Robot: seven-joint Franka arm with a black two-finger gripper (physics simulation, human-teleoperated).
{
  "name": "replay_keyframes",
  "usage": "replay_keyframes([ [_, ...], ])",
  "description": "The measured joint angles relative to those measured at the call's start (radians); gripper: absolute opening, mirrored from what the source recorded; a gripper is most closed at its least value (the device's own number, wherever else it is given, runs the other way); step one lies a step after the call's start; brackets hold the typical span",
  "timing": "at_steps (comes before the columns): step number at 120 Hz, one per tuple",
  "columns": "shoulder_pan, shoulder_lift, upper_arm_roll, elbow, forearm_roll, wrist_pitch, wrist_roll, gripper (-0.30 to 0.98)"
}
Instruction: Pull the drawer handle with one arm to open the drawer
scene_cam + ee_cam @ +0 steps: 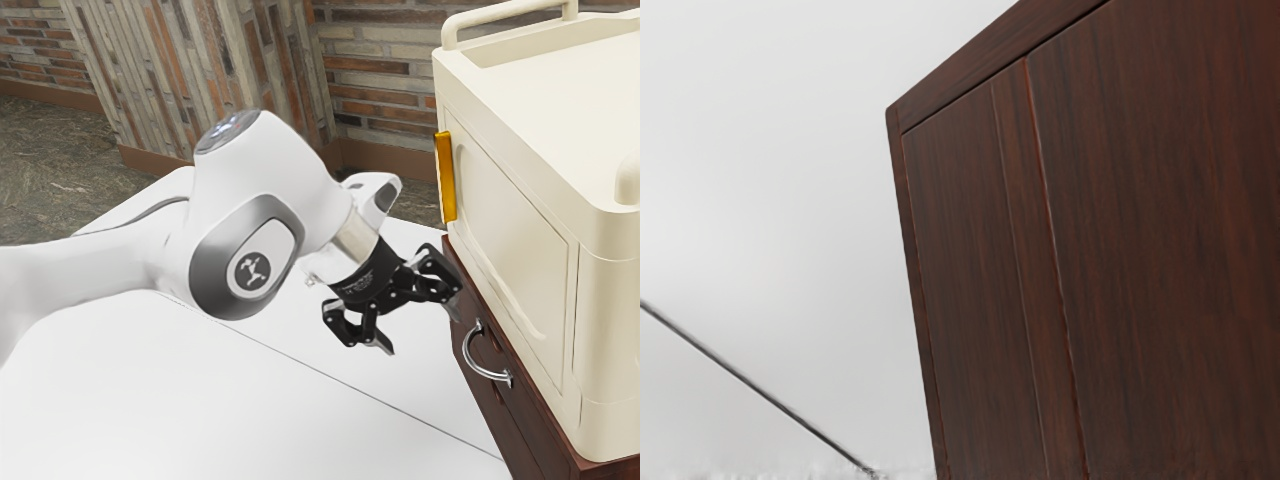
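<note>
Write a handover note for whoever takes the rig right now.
Gripper: open, nothing between the fingers, near the dark cabinet but not on the handle.
Handle: curved metal, on the cabinet's drawer front, below the cream box. In the exterior view, it lies to the right of the gripper and a little lower.
Done: gripper close to the cabinet; no grip on the handle. The drawer looks shut.
Left: line up with the handle, take hold, pull the drawer open.
</note>
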Motion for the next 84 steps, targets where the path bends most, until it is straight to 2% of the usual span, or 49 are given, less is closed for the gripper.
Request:
replay_keyframes([
  [84, -0.073, -0.045, 0.000, -0.055, -0.010, 0.041, -0.041, 0.59],
])
